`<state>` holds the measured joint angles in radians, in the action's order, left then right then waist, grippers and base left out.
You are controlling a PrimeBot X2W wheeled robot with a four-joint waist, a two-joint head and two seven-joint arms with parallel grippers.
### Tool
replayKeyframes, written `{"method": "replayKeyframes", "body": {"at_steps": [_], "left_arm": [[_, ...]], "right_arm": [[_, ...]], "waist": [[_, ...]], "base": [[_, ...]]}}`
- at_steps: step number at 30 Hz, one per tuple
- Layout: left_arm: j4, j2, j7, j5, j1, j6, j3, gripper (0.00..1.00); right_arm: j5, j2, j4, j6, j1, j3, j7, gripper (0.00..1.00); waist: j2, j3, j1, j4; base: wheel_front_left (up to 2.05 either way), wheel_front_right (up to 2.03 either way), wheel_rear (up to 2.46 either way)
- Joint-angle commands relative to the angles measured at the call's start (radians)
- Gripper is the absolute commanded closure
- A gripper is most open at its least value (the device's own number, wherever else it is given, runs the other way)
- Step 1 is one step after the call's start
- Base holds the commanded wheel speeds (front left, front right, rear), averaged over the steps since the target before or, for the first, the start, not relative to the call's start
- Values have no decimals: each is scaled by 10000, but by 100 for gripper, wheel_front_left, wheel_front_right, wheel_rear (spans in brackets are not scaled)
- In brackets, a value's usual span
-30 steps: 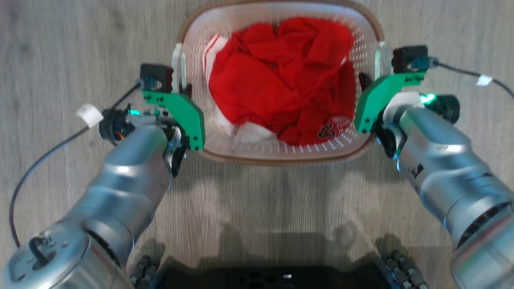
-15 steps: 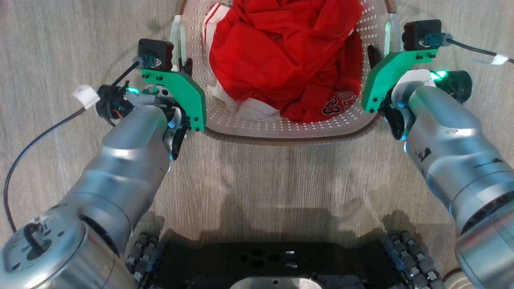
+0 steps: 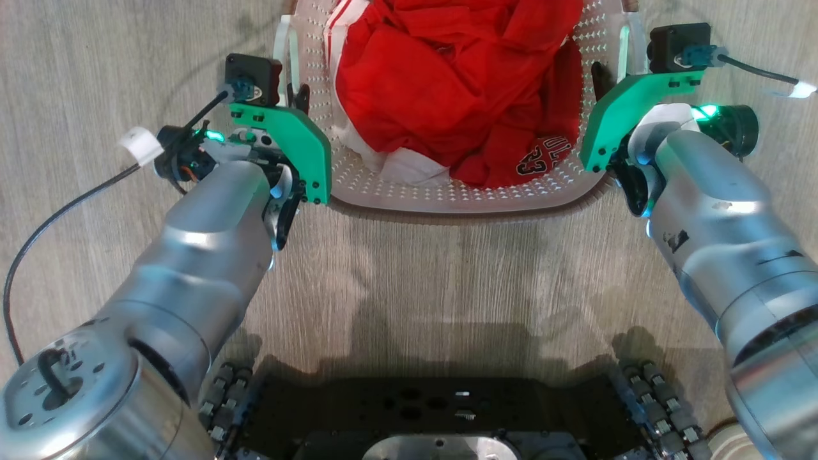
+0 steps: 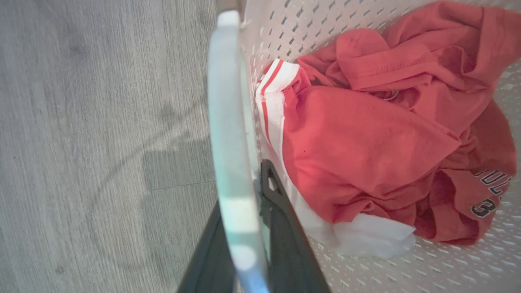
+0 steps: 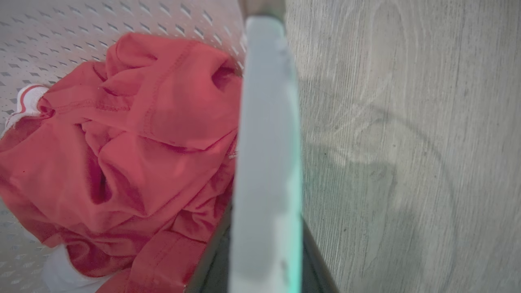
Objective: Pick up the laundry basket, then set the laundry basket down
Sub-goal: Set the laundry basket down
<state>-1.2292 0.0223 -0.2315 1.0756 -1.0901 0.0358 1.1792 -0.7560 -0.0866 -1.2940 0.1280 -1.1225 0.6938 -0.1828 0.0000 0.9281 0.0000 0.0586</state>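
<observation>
Head view: laundry basket (image 3: 447, 195) is between the two arms, over the wood floor (image 3: 447, 287). Its far end is cut off by the top edge, and red clothes (image 3: 447, 83) are heaped inside. Left tool (image 3: 297, 99) and right tool (image 3: 599, 76) are mostly hidden behind green brackets (image 3: 300, 147).
Left wrist view: left tool (image 4: 244, 191) clamped on the left handle (image 4: 228, 122), one finger partly hidden behind it.
Right wrist view: right tool (image 5: 266, 219) clamped on the blurred right handle (image 5: 266, 122), fingertips covered.
Can't tell if the basket touches the floor.
</observation>
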Motion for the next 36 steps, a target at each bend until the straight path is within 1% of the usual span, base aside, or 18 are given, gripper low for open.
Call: {"method": "replayKeyframes", "body": {"at_steps": [1,14,16,18,19,20,21,22,23,25,26,27,28,36], "left_arm": [[49,279,-136,15,-175,54,33,100],[33,279,-101,187,-229,75,252,100],[24,279,-98,231,-221,105,266,100],[43,279,-90,286,-204,159,277,100],[54,279,-77,321,-192,195,278,93],[67,279,-65,355,-181,224,280,73],[79,279,-58,398,-169,255,274,62],[88,279,-34,443,-151,282,270,59],[101,279,-4,492,-129,302,265,55],[133,279,38,611,-71,355,234,25],[160,279,61,645,-44,368,245,16],[179,279,75,674,-21,381,256,13],[188,279,83,700,4,391,269,0],[154,279,-44,843,119,438,285,0]], "right_arm": [[328,180,33,27,480,50,25,100],[1414,314,33,27,611,-1010,167,100],[1567,327,33,27,628,-1161,187,76],[1719,337,33,27,651,-1302,204,58],[1793,342,33,27,667,-1370,214,53],[1863,346,33,27,683,-1437,225,42],[1932,349,33,27,698,-1504,234,12],[1999,352,33,27,713,-1569,244,0],[2067,354,33,27,728,-1631,249,0],[2193,358,33,27,749,-1749,238,0],[2235,359,33,27,755,-1794,229,0],[2272,359,33,27,751,-1829,218,0],[2305,360,33,27,751,-1856,205,0],[2317,362,33,27,718,-1838,-7,0]], "waist": [[0,20,0,0],[0,74,0,-14],[0,60,0,-17],[0,35,0,-18],[0,20,0,-18],[0,4,0,-18],[0,-14,0,-18],[0,-35,0,-20],[0,-58,0,-22],[0,-118,0,-18],[0,-153,0,-7],[0,-189,0,2],[0,-234,0,10],[0,-645,0,17]], "base": [[0,0,0],[0,0,0],[0,0,0],[0,0,0],[0,0,0],[0,0,0],[0,0,0],[0,0,0],[0,0,0],[0,0,0],[0,0,0],[0,0,0],[0,0,0],[0,0,0]]}}
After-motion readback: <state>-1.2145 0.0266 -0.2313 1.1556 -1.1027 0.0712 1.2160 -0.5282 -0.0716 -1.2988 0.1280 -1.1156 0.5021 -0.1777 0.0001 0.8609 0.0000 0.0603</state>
